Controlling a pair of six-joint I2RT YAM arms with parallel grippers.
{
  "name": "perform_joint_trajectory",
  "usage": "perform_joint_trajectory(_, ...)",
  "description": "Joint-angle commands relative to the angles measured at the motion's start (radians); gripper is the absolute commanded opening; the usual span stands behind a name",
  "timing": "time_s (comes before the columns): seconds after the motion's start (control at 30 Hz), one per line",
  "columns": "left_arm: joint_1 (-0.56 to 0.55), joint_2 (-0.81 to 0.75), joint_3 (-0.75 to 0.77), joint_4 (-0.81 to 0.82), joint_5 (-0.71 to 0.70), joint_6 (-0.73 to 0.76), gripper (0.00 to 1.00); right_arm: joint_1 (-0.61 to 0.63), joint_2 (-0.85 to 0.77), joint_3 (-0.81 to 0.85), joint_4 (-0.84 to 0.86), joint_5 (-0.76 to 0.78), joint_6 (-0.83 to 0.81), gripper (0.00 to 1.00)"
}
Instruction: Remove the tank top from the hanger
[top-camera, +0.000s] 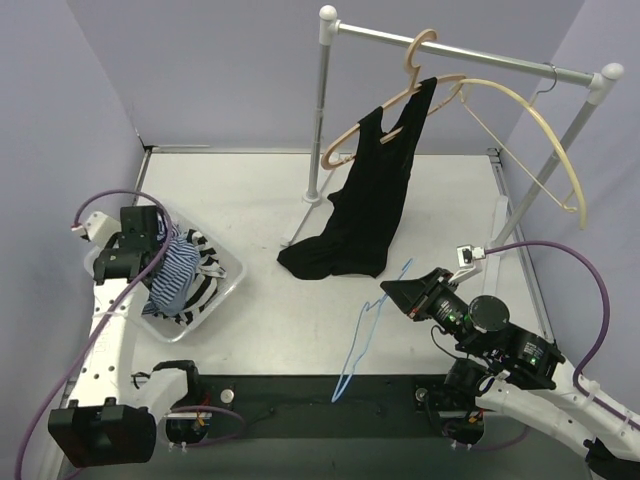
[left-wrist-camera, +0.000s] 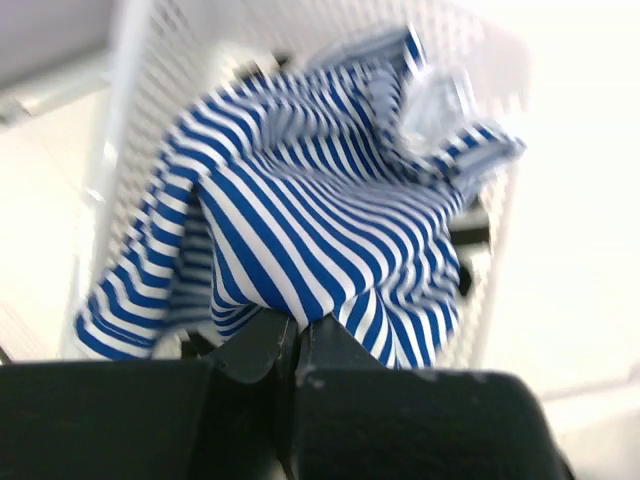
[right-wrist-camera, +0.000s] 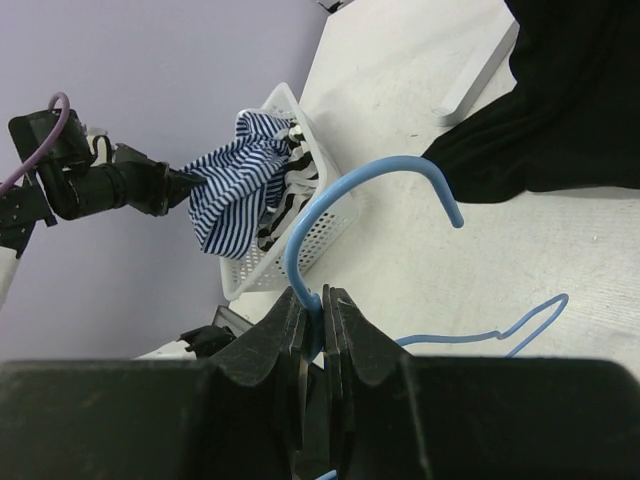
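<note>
Right tool (right-wrist-camera: 322, 302) clamping blue hanger (right-wrist-camera: 400, 161), left tool (left-wrist-camera: 296, 336) pinching striped top (left-wrist-camera: 300, 220)

Blue-and-white striped tank top (left-wrist-camera: 300, 220) hangs bunched over the basket (right-wrist-camera: 262, 272), apart from the blue wire hanger (right-wrist-camera: 398, 162).

Rack (top-camera: 450, 45) at back of table (top-camera: 240, 190), white posts, metal rail, feet on tabletop. Pink hanger (top-camera: 352, 140) hooked on rail, tilted. Black garment (top-camera: 365, 215) hangs from it by one strap, hem bunched on table beside rack foot. Cream hanger (top-camera: 545, 118) on same rail, further right, bare. White mesh basket (top-camera: 228, 275) at left, near wall (top-camera: 200, 70). Black-and-white striped cloth (top-camera: 205, 285) inside basket, spilling toward rim. Walls lilac.
</note>
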Motion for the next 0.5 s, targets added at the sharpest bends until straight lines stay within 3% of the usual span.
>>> perform_joint_trajectory(0.0,0.155,0.024,-0.023,0.181,-0.039,0.115,0.00,-0.004,-0.009,-0.010,0.062,-0.014,0.007,0.00)
perform_joint_trajectory(0.03,0.219,0.035,-0.038,0.227,0.041,0.138,0.00,-0.004,-0.018,-0.016,0.062,-0.017,0.002,0.00)
perform_joint_trajectory(0.13,0.240,0.079,-0.151,0.353,0.295,0.152,0.00,-0.005,-0.032,-0.026,0.073,-0.018,-0.056,0.00)
perform_joint_trajectory(0.2,0.246,0.116,-0.252,0.448,0.392,0.190,0.01,-0.004,-0.029,-0.025,0.085,-0.008,-0.129,0.00)
perform_joint_trajectory(0.3,0.252,0.156,-0.276,0.517,0.607,0.273,0.13,-0.004,0.014,0.013,0.026,0.063,-0.220,0.00)
perform_joint_trajectory(0.33,0.248,0.146,-0.262,0.516,0.642,0.275,0.21,-0.004,0.024,0.039,0.016,0.077,-0.240,0.00)
perform_joint_trajectory(0.37,0.228,0.135,-0.241,0.504,0.622,0.277,0.45,-0.004,0.031,0.050,0.011,0.086,-0.258,0.00)
perform_joint_trajectory(0.43,0.197,0.100,-0.149,0.433,0.495,0.293,0.85,-0.004,0.058,0.081,0.010,0.107,-0.298,0.00)
perform_joint_trajectory(0.47,0.171,0.089,-0.118,0.412,0.450,0.306,0.97,-0.004,0.072,0.117,0.010,0.114,-0.315,0.00)
